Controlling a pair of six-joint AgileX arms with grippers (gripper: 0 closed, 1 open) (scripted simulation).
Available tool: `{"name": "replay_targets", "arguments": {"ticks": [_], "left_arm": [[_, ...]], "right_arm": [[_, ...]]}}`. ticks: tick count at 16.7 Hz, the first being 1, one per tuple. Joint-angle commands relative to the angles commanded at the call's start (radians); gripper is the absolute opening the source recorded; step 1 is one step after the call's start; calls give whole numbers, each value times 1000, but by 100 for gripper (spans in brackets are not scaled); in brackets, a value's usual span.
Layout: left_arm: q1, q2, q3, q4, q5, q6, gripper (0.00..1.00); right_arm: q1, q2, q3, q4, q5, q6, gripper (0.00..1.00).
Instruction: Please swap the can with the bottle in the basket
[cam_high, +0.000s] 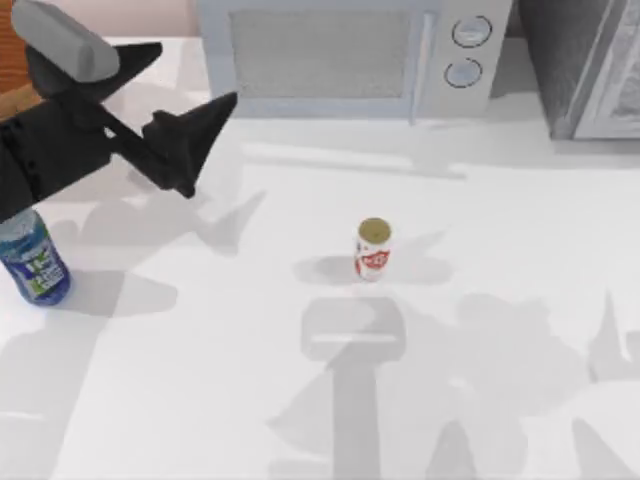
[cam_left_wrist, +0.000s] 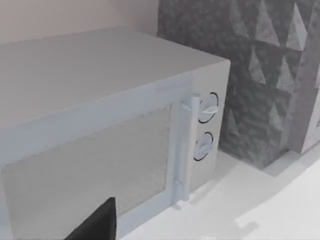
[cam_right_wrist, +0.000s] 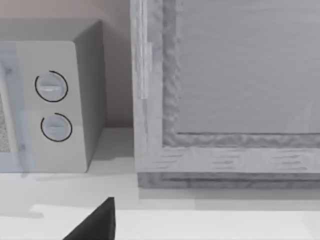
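The can, with a gold top and a red label, stands upright near the middle of the table. The bottle, with a blue and green label, stands on the table at the far left edge, partly under my left arm. An orange-brown patch at the far left rear, behind that arm, looks like the basket, mostly hidden. My left gripper hovers at the left rear, open and empty, well left of the can. A dark part of my right gripper shows in the right wrist view.
A white microwave stands along the back edge, with two dials. A grey cabinet fills the back right corner. Arm shadows fall across the white table front.
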Motion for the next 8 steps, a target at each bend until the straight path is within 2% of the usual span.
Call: {"name": "replay_targets", "arguments": {"ticks": [8], "left_arm": [[122, -936, -400, -448, -409, -5, 100]], "right_arm": [[0, 0, 0, 0, 0, 0, 100]]}}
